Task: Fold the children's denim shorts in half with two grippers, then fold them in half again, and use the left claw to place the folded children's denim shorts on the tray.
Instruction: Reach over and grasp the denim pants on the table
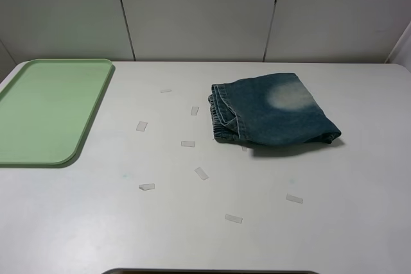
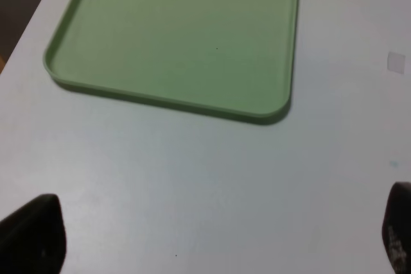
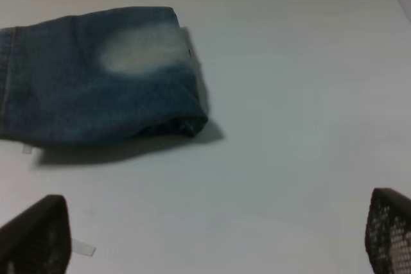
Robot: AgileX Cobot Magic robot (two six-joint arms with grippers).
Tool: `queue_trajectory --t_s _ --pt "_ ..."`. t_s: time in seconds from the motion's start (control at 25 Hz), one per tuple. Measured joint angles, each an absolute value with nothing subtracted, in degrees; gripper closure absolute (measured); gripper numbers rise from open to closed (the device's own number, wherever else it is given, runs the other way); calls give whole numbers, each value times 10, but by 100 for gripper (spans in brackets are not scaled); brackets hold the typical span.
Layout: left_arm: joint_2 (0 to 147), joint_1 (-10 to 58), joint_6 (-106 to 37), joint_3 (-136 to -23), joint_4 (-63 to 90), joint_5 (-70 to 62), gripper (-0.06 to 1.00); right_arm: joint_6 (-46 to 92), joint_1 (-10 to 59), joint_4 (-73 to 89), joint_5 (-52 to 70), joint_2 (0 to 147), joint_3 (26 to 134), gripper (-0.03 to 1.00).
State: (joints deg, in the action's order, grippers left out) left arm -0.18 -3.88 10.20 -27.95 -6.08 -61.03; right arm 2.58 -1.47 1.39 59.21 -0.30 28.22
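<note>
Jaws gape wide and empty on left claw (image 2: 215, 239) and right gripper (image 3: 212, 239), ready for the shorts (image 1: 273, 110), seemingly folded once, well apart from the tray (image 1: 51, 107).

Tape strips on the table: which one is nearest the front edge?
The strip lowest in the high view, in front of the shorts. Its neighbour to the right lies farther back, like all the rest.

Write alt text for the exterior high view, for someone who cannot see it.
Folded blue washed-denim shorts with a whitish faded patch lie right of centre on a white table. A large light-green plastic tray sits empty at the left edge. Small pale rectangular strips dot the middle.
</note>
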Motion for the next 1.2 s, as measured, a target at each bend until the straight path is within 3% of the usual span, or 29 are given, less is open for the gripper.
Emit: queue_trajectory --t_s 1.2 --pt "-2 -39 101 -279 -87 -610 -4 26 -15 14 592 -3 282 27"
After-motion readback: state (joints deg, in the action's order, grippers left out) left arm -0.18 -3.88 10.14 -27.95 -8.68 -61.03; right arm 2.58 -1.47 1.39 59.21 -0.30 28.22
